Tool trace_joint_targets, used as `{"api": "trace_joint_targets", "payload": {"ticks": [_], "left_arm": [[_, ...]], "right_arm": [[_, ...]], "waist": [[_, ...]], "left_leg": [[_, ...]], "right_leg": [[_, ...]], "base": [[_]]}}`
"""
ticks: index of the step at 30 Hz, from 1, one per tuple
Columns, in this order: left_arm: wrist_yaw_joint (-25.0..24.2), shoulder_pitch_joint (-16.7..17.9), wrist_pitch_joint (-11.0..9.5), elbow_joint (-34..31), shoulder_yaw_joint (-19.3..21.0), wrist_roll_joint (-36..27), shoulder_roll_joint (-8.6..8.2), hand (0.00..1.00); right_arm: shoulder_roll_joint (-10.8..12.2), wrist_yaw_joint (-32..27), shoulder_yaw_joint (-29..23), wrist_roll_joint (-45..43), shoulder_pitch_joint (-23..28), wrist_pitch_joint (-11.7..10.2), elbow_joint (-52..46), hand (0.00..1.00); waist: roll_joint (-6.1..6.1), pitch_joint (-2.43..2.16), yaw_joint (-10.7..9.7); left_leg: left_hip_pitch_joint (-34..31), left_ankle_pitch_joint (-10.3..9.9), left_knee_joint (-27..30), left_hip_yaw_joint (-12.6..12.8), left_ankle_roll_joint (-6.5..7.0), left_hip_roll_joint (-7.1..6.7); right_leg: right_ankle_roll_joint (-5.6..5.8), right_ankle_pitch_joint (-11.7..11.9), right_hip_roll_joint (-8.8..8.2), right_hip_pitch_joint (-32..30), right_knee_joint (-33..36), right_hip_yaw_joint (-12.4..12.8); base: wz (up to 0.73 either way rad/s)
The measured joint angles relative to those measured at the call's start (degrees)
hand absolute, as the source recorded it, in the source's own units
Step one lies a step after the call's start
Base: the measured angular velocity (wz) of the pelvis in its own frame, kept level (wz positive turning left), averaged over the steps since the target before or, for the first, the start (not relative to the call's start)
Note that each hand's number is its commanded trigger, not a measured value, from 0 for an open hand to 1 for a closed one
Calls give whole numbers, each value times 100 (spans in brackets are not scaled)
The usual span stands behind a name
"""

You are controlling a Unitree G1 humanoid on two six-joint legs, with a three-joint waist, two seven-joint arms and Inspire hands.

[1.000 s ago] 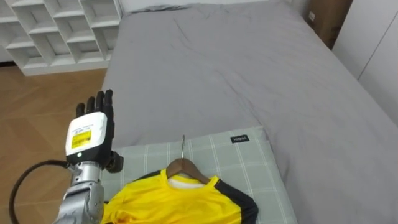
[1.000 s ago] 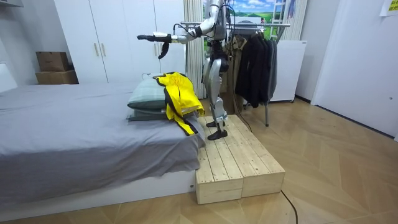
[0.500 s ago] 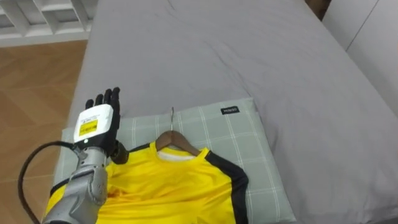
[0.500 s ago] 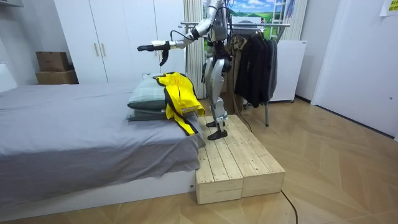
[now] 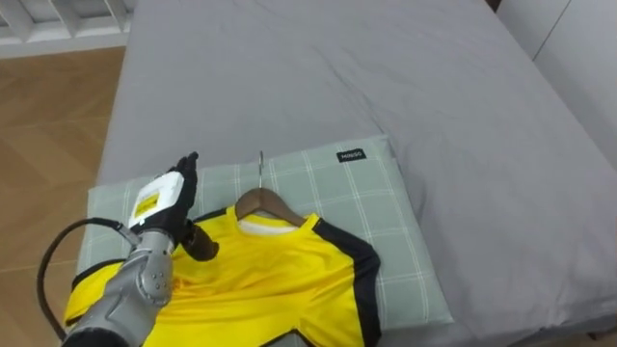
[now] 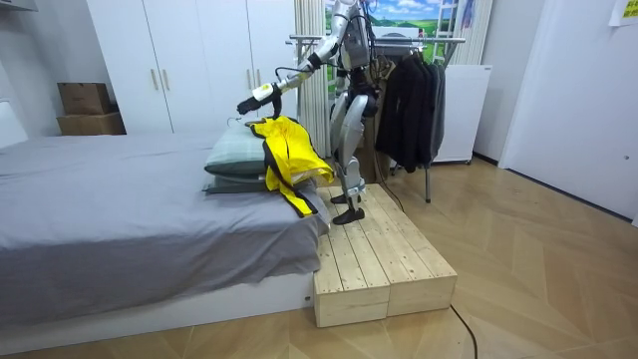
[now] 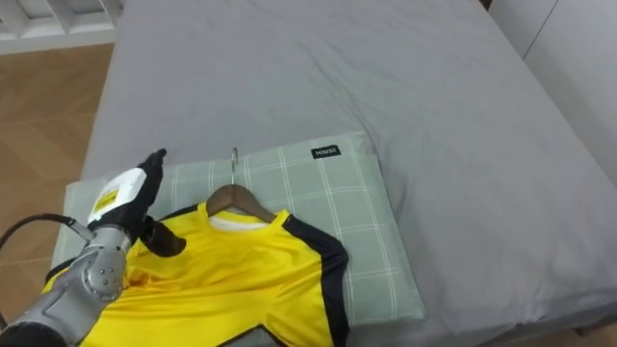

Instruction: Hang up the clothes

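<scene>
The left hand is stretched out flat, holding nothing, over the shoulder of the glossy yellow shirt. Just to its right the shirt's collar sits on a curved wooden hanger with a thin metal hook. Under both lies a soft green checked pillow on the smooth grey bed. Behind the robot, dark clothes crowd a rack

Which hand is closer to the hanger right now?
Left. The left hand is open just to the left of the hanger, above the shirt shoulder. The right hand is nowhere near the hanger; it is back by the robot's body.
</scene>
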Motion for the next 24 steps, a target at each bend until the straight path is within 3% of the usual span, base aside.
{"api": "trace_joint_targets", "payload": {"ticks": [12,24], "left_arm": [[-928,-1,155,500,-89,-75,3,0],[-1034,0,188,562,-70,-23,9,0]], "right_arm": [[-16,122,214,-25,-146,134,19,0],[-16,239,215,99,-110,179,67,0]], "waist": [[0,-6,61],[-24,-34,58]], "left_leg": [[20,0,9,-9,0,27],[66,5,8,-12,7,-3]], "right_leg": [[-12,-9,26,20,16,-8],[-15,-12,1,12,116,31]], "base": [[0],[0]]}}
